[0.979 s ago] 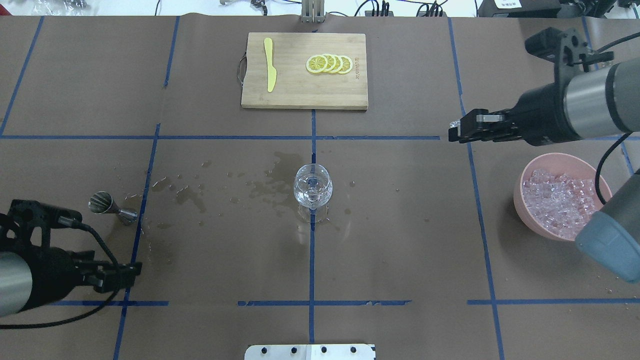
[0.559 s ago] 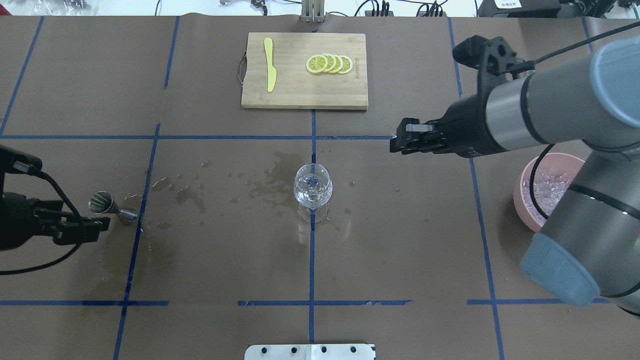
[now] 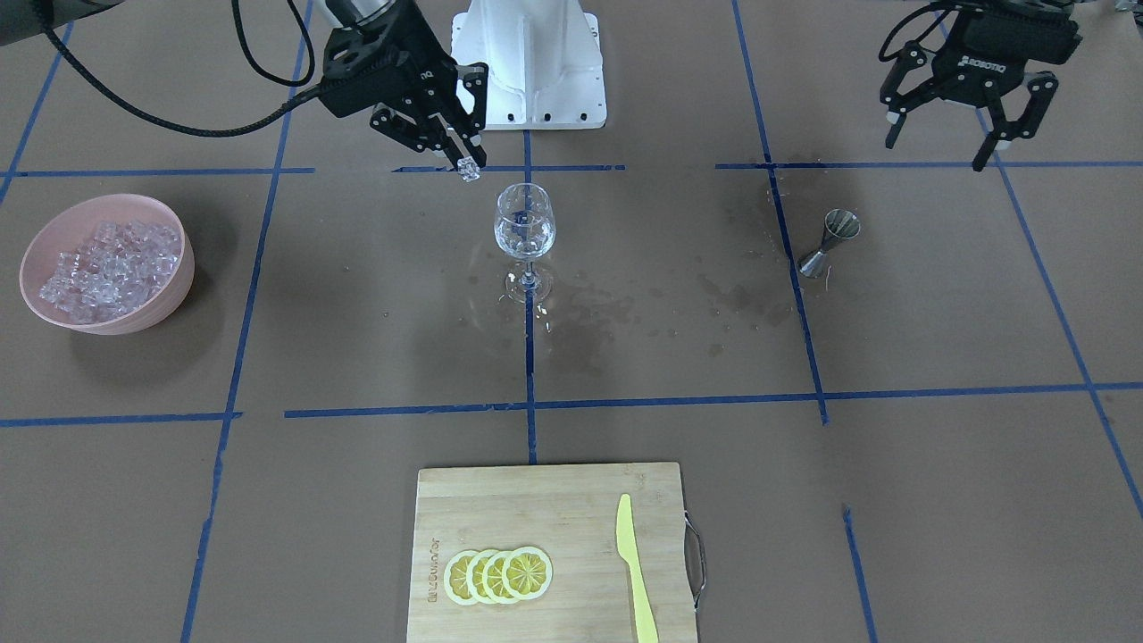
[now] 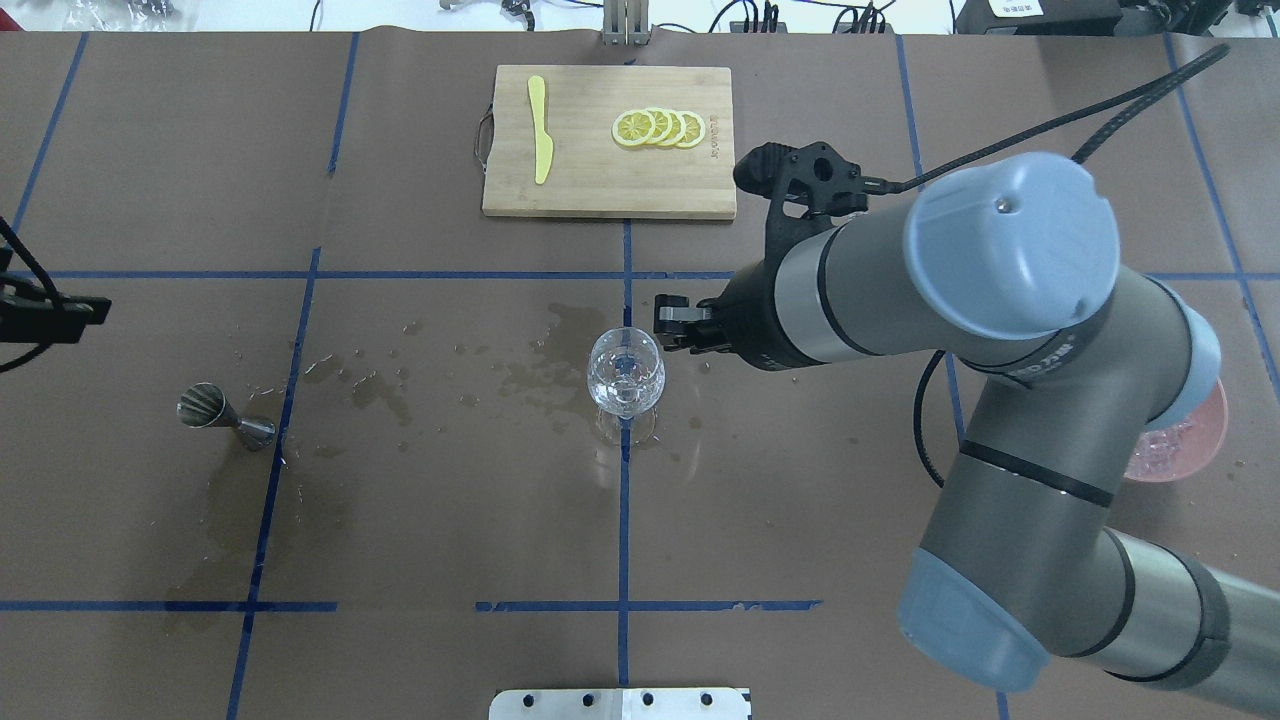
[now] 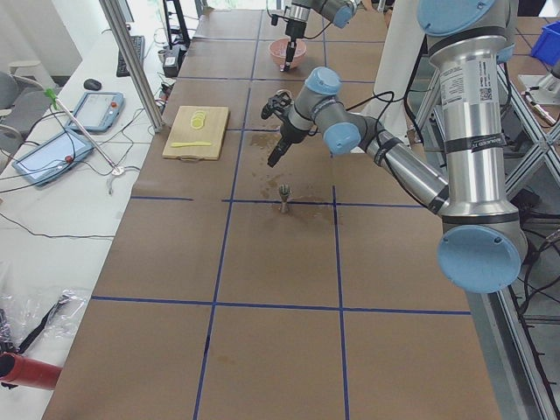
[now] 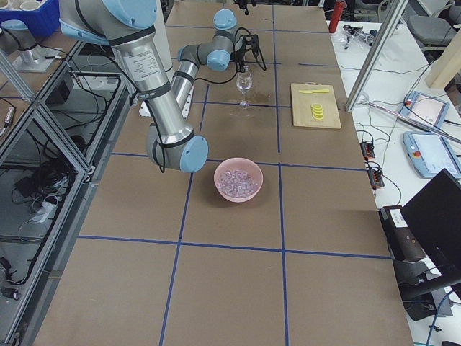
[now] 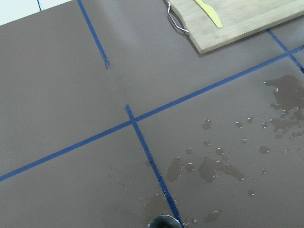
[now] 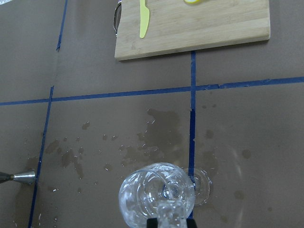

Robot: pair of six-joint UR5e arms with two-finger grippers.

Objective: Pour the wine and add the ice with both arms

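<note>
Overhead, right side: pink bowl (image 4: 1208, 436) mostly hidden behind right arm (image 4: 1010, 260). Left wrist view: jigger (image 7: 164, 221) cut by bottom edge.

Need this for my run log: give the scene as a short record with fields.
right hand: shut on ice cube, just short of glass
left hand: open, empty, away from jigger
glass: upright, spill stains around its foot
bowl: pink, holds ice
board: lemon slices, knife
</note>
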